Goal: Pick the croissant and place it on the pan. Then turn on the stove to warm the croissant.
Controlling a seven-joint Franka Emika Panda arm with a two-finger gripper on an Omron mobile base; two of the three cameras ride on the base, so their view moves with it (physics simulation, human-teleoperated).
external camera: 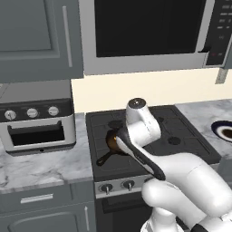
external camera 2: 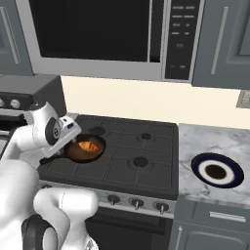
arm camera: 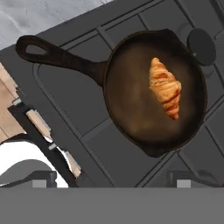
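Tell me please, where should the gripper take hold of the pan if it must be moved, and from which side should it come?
Probably by the long black handle, near its middle, coming from above. The pan lies flat on the stove, and its handle sticks out sideways over the grate, free of the croissant inside. The handle is narrow enough to fit between the fingers; the round rim looks too wide.

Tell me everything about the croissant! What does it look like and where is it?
The croissant is a small golden-orange pastry with ridged, lumpy layers and darker browned stripes, tapering to pointed ends. It lies flat inside the dark pan, right of center in the hand view, resting on the brownish bottom. Nothing else touches it; the gripper holds nothing.
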